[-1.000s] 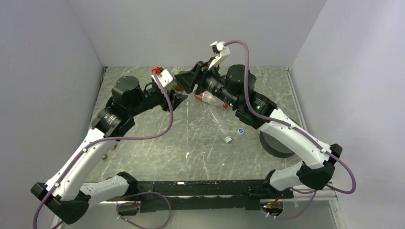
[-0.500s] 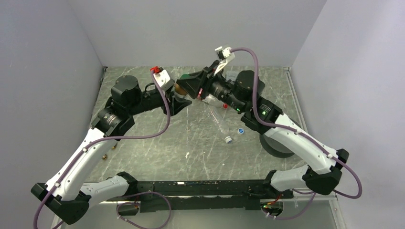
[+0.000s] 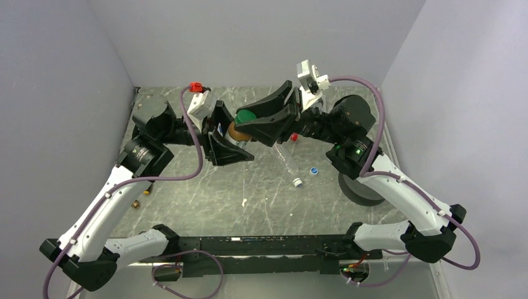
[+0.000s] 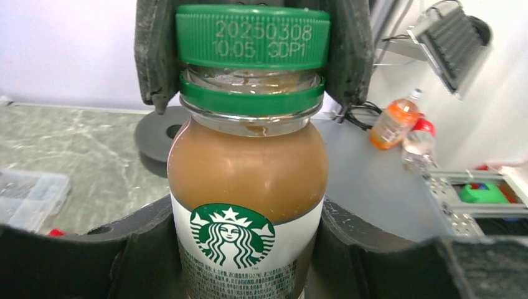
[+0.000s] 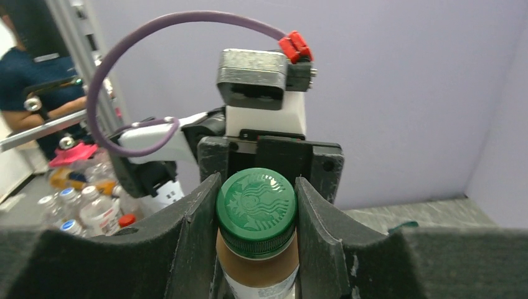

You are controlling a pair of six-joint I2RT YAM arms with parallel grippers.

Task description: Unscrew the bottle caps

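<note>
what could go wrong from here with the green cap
1. The bottle is full of brown drink and held up off the table. With the green cap already looking raised above its ring, a tilt could spill it once the cap comes free.
2. The left gripper grips the smooth label area, so the bottle may turn along with the right gripper instead of unscrewing.
</note>
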